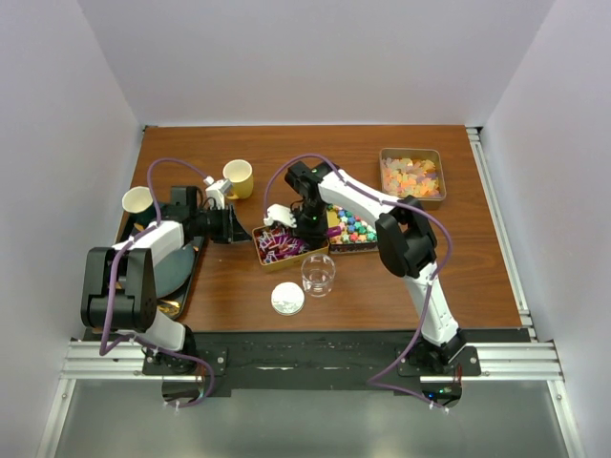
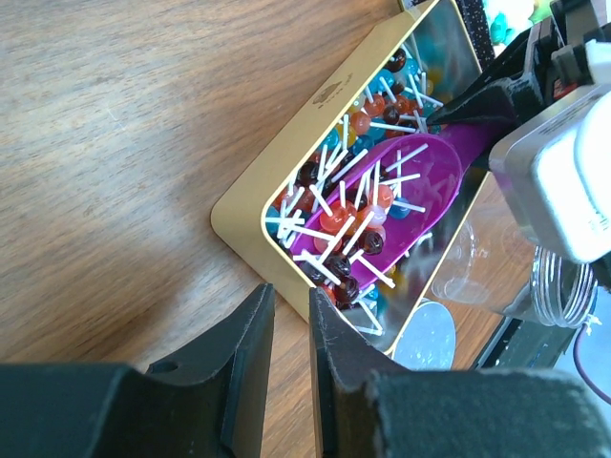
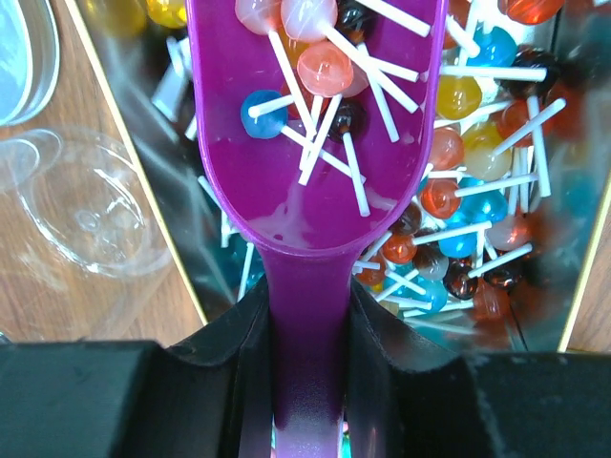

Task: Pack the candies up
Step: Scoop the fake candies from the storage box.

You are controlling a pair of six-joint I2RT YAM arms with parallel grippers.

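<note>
Top external: wooden table (image 1: 458, 258), white walls (image 1: 305, 57); right gripper (image 3: 307, 305) pinching purple scoop (image 3: 286, 191); left gripper (image 2: 291, 301) slightly spread.

The wooden table (image 1: 239, 286) carries candy trays (image 1: 412, 150), a clear cup (image 1: 318, 275) (lid (image 1: 287, 300) beside) and a mug (image 1: 239, 178).

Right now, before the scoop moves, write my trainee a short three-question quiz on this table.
1. True or false: the right gripper is clamped on the purple scoop.
2. What lies in the scoop? A lollipops; B coins; C nuts.
3. Fill in: the left gripper holds ____.
Key: 1 true; 2 A; 3 nothing.
</note>
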